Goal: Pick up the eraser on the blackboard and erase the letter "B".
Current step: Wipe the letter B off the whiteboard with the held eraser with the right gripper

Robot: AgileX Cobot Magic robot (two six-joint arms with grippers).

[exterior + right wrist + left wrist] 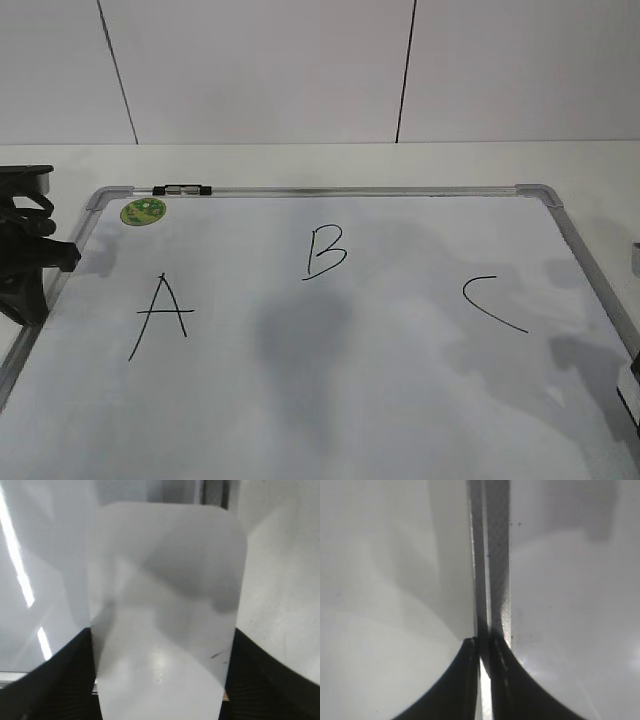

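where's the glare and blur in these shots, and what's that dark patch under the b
Exterior view: a soft shadow lies on the board below the B; the letters stay sharp. Left wrist view: the board's frame is blurred, with the left hand dark and pinched on it. Right wrist view: bright glare streaks at left, and the eraser between the right hand's fingers looks soft.

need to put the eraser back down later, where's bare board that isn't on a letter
Bare patches on the blackboard: below the letter "B", between the "A" and "C"; also right of the green sticker. Letters crowd the middle row.
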